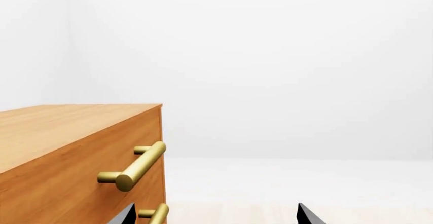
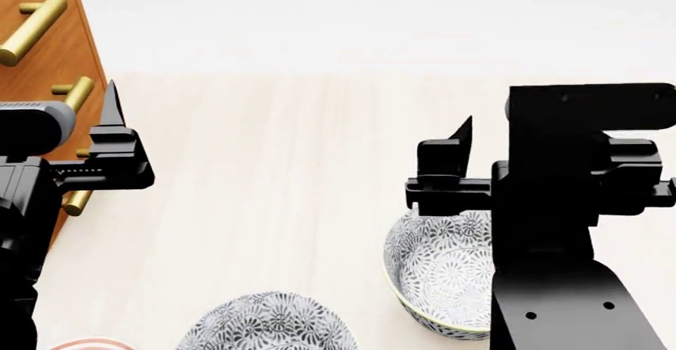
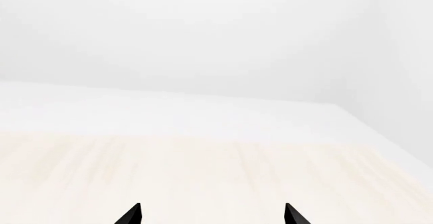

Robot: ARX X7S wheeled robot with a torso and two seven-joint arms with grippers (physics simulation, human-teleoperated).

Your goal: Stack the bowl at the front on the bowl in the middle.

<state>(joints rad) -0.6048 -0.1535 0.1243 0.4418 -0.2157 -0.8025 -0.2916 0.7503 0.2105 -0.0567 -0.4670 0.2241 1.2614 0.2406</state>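
In the head view a grey-patterned bowl (image 2: pixel 438 275) stands upright on the pale wooden floor (image 2: pixel 275 176), partly hidden under my right arm. A second patterned bowl (image 2: pixel 264 324) is cut off by the lower edge of that view, and a pink rim (image 2: pixel 90 344) peeks in at the lower left corner. I cannot tell which of them is the front bowl and which the middle one. My left gripper (image 1: pixel 216 215) is open and holds nothing, hovering beside the dresser. My right gripper (image 3: pixel 213 215) is open and empty too, above and just beyond the upright bowl. Neither wrist view shows a bowl.
A wooden dresser (image 1: pixel 68 143) with brass bar handles (image 1: pixel 139 165) stands close on the left, its front (image 2: pixel 47 57) right beside my left gripper's finger (image 2: pixel 112 108). White wall and white ground lie beyond the pale floor.
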